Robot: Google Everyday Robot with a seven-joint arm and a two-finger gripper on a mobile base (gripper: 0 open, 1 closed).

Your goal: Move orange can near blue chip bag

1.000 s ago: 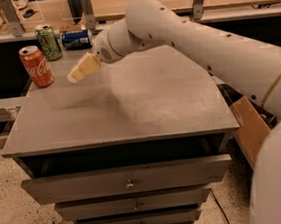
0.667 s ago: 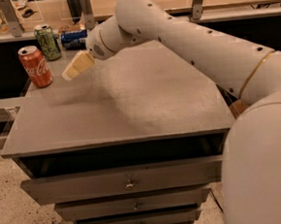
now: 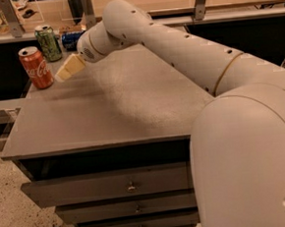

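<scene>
Gripper (image 3: 65, 72), a cream wedge whose state cannot be told, hovers beside the cylindrical orange can (image 3: 36, 67), scripted Coca-Cola, on a matte grey cabinet (image 3: 132, 106).

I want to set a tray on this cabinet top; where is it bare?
Bare: the middle and front of the tabletop, from its left edge to the robot arm. Crowded: the back-left corner, with the orange can, green can, a blue item behind, and the gripper just beside the orange can.
</scene>
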